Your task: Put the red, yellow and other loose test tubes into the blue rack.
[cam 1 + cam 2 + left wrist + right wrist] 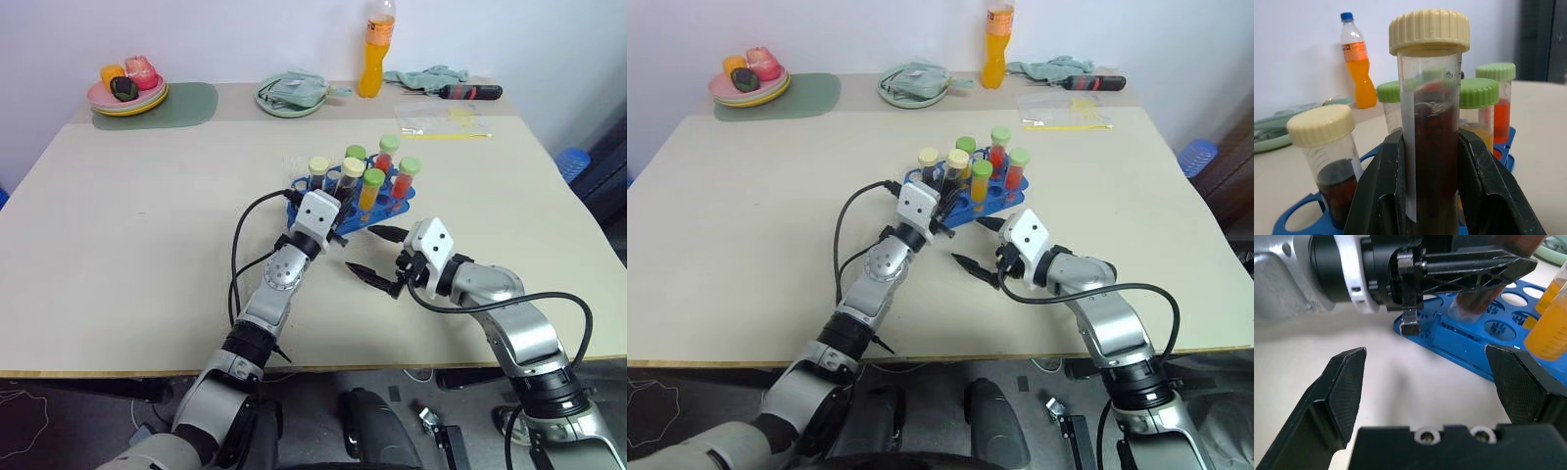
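A makeshift lab or test room: a plain beige surface [118,245] against a bare white wall carries a blue rack [377,211] of capped test tubes alongside stray items, an orange soda bottle [373,49], a screwdriver [470,92] and plates of toy food [127,95]

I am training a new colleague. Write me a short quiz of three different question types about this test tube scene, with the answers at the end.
1. True or false: the right gripper is shut on a test tube.
2. Which cap colour has the dark tube held by the left gripper? A) green B) cream C) blue
3. Fill in: behind the blue rack, at the far edge of the table, stands an orange ____.

Key
1. False: it is open and empty, next to the rack.
2. B
3. bottle
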Tool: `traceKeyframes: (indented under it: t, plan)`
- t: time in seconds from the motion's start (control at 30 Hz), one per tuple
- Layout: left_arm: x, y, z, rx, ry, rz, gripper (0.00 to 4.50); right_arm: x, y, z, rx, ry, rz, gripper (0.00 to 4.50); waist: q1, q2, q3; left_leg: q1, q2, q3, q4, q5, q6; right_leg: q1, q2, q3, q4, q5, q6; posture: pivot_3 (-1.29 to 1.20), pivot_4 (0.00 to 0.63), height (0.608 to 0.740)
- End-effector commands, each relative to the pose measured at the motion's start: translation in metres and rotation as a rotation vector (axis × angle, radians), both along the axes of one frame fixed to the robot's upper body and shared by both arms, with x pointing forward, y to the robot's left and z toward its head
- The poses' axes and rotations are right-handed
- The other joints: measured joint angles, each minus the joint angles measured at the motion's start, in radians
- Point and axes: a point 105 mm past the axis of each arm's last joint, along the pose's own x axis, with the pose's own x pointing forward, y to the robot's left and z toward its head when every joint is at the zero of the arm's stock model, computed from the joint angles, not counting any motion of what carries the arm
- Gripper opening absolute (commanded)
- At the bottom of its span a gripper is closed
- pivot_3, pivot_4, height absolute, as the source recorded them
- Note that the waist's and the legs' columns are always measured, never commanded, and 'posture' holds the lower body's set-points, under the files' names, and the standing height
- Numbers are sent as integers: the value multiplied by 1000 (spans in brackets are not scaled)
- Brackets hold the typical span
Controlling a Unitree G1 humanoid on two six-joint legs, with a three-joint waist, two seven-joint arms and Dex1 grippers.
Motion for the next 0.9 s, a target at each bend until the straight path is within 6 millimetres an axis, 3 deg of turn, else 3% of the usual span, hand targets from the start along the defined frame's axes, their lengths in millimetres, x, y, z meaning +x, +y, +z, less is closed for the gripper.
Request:
traceKeyframes:
  t: [0.03,0.13,0.37,0.47,0.6,0.7,0.8,0.9]
  plan:
    - [-3,-5,1,-48,-10,-27,896,-1,5,18,17,-68,20,4305,0,0,0,0,0,0,0,0,0,0,0,0,0,0,0,0,150,740]
    - [-3,-6,-3,-50,2,-37,896,-1,6,19,16,-71,20,4305,0,0,0,0,0,0,0,0,0,0,0,0,0,0,0,0,150,740]
    - [-8,-4,1,-85,9,-88,4359,0,3,24,30,-79,14,4305,-3,0,0,0,0,0,0,0,0,0,0,0,0,0,0,0,150,740]
    - [-13,8,10,-100,-6,-117,4445,-1,-5,28,32,-76,11,4305,-5,0,0,0,0,0,0,0,0,0,0,0,0,0,0,0,150,740]
    - [-28,45,20,-78,-11,-130,4445,-5,-30,35,19,-53,-1,4305,-5,0,0,0,0,0,0,0,0,0,0,0,0,0,0,0,150,740]
    - [-44,90,20,-3,39,-110,4445,-10,-58,36,-29,-11,-31,4305,-7,1,0,1,1,0,-1,0,0,0,0,0,1,0,0,0,150,740]
    - [-60,140,8,137,141,-40,4445,-5,-100,35,-88,5,-156,4305,-9,1,0,1,2,0,-1,0,0,0,1,0,1,0,0,0,150,740]
    - [-72,172,-1,201,236,17,4445,-4,-124,35,-101,31,-220,4305,-7,1,0,1,2,1,-1,0,0,0,1,0,1,0,0,0,150,740]
